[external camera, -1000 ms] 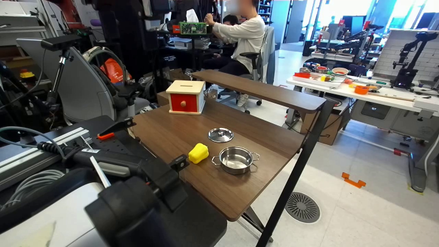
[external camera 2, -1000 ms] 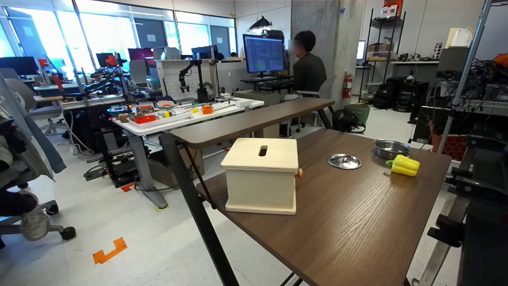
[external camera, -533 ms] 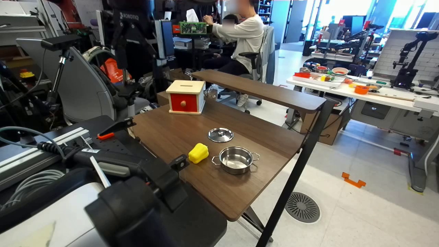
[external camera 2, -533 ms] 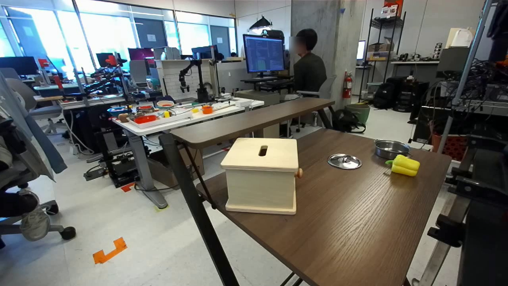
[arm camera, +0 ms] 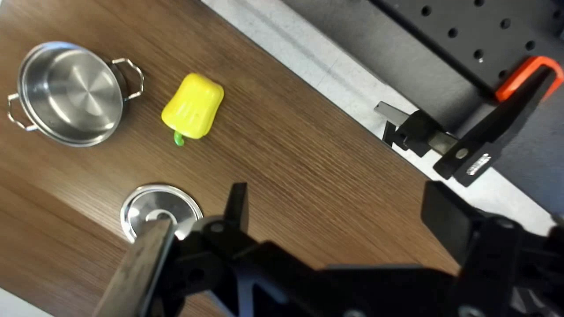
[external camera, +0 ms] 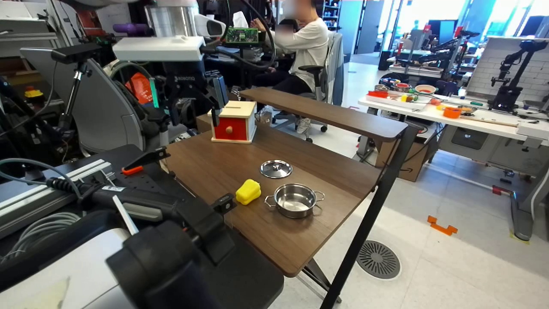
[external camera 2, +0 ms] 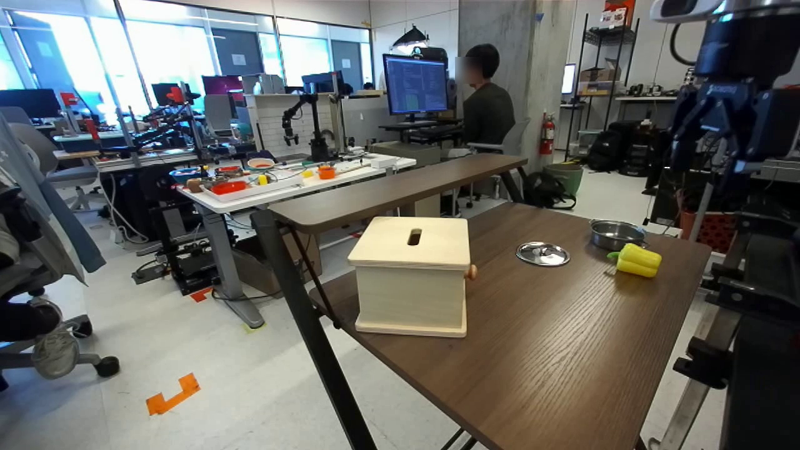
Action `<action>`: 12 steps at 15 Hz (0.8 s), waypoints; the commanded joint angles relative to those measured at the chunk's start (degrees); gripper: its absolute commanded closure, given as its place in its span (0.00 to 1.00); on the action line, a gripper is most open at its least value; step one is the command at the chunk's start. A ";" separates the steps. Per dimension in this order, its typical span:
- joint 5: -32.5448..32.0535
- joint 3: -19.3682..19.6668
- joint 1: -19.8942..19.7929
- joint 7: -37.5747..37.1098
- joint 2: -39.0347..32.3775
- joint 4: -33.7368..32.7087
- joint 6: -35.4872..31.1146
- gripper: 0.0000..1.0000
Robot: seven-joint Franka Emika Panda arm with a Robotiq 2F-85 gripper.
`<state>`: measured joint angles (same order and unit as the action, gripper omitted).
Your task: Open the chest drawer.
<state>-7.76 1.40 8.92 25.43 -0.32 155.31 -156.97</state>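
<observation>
The chest (external camera: pixel 233 110) is a small pale wooden box with a slot in its top; it also shows in an exterior view from the side (external camera 2: pixel 411 300). Its drawer front (external camera: pixel 240 130) is red with a round wooden knob (external camera: pixel 229 129), and sits flush in the box. The knob also sticks out at the right side (external camera 2: pixel 472 272). My gripper (external camera: pixel 195 118) is open and empty, above the table; one finger overlaps the chest's upper left corner in that view. In an exterior view the gripper (external camera 2: pixel 706 165) is well apart from the chest. In the wrist view the gripper (arm camera: pixel 335 189) shows bare wood between its fingers; the chest is out of view.
A metal pot (external camera: pixel 296 200), its lid (external camera: pixel 276 169) and a yellow pepper (external camera: pixel 248 192) lie on the brown table (external camera: pixel 274 240). A raised shelf (external camera: pixel 321 109) runs along the table's far side. Clamps (arm camera: pixel 458 149) stand at the table edge.
My gripper has come down into both exterior views, moving away from one camera and towards the chest. The chest, pot, lid and pepper have not moved.
</observation>
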 commanded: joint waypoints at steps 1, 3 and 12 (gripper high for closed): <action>-9.44 -2.33 -1.14 -5.17 -12.38 -7.10 -7.63 0.00; -17.70 0.22 0.96 -10.66 -18.10 -11.48 -10.66 0.00; -10.28 -8.24 -2.53 -11.36 -35.50 -24.21 -20.80 0.00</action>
<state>-21.96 -1.24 10.34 13.33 -31.98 134.19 -174.97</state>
